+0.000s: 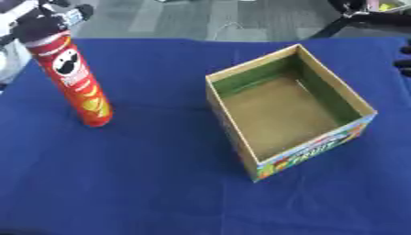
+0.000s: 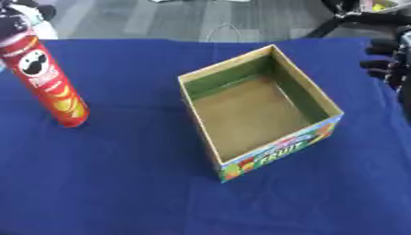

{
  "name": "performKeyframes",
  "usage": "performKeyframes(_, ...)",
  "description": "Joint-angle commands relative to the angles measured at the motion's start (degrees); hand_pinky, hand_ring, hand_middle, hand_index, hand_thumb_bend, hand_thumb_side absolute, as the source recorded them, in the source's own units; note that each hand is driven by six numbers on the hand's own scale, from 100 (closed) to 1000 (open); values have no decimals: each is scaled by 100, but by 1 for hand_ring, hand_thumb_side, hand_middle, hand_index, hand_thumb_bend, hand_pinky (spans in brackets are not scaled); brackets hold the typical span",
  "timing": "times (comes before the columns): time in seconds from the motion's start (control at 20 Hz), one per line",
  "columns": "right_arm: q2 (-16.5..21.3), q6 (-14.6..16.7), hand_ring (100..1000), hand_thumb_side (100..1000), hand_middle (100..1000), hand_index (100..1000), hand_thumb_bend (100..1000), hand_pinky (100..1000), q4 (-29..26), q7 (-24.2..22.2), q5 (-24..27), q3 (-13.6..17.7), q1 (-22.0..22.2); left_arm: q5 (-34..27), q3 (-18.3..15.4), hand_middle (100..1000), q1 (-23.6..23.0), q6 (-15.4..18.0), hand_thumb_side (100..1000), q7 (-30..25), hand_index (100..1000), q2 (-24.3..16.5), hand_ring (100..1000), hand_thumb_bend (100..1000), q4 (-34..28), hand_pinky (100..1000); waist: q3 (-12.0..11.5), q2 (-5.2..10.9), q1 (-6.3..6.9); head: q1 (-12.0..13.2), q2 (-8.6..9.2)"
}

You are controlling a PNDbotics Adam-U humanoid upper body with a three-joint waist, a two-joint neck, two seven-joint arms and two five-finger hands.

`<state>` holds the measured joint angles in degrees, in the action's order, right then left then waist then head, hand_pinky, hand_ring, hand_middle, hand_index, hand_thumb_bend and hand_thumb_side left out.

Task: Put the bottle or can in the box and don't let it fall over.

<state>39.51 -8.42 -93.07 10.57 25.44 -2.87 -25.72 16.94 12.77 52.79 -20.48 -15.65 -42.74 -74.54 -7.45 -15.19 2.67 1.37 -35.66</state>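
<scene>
Left hand (image 1: 44, 20) is open at the top of the tall red cardboard crisp can (image 1: 76, 78); lift vertically, then lower upright into the open cardboard box (image 1: 345, 98).

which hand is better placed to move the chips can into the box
Left. The left hand is already at the top of the red can, which stands upright left of the open box. The right hand sits beyond the box's far side.

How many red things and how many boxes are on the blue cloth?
Red chip can: 1
Open cardboard box: 1
Total: 2
</scene>
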Motion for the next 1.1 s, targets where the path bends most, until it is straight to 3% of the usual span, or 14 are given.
performKeyframes(0.05, 111, 0, 760, 978, 768, 804, 100, 877, -73, -3, -39, 41, -88, -15, -82, 953, 114, 16, 821, 70, 903, -113, 891, 417, -64, 766, 0, 82, -2, 11, 47)
performKeyframes(0.5, 115, 8, 761, 978, 768, 805, 100, 877, -81, 6, -37, 48, -86, 319, 0, 944, 112, -160, 730, -271, 896, -130, 871, 419, -114, 713, 1, 89, -1, 27, 46)
performKeyframes(0.6, 116, 9, 761, 978, 768, 805, 100, 878, -84, 6, -34, 46, -86, 403, 2, 909, 125, -165, 708, -332, 884, -116, 849, 396, -95, 686, 6, 92, -4, 37, 50)
performKeyframes(0.75, 118, 7, 761, 978, 768, 804, 100, 878, -82, 10, -33, 49, -80, 514, 11, 901, 135, -162, 659, -409, 874, -105, 836, 381, -77, 669, 9, 95, -8, 45, 46)
performKeyframes(0.85, 119, 7, 761, 978, 768, 805, 100, 878, -83, 12, -32, 49, -81, 552, 10, 900, 137, -142, 563, -461, 869, -101, 831, 344, -75, 660, 9, 95, -8, 47, 49)
performKeyframes(1.1, 118, 6, 761, 979, 768, 805, 100, 878, -82, 12, -28, 47, -88, 548, 0, 908, 140, -117, 508, -611, 870, -89, 844, 348, -60, 672, 7, 91, -6, 48, 41)
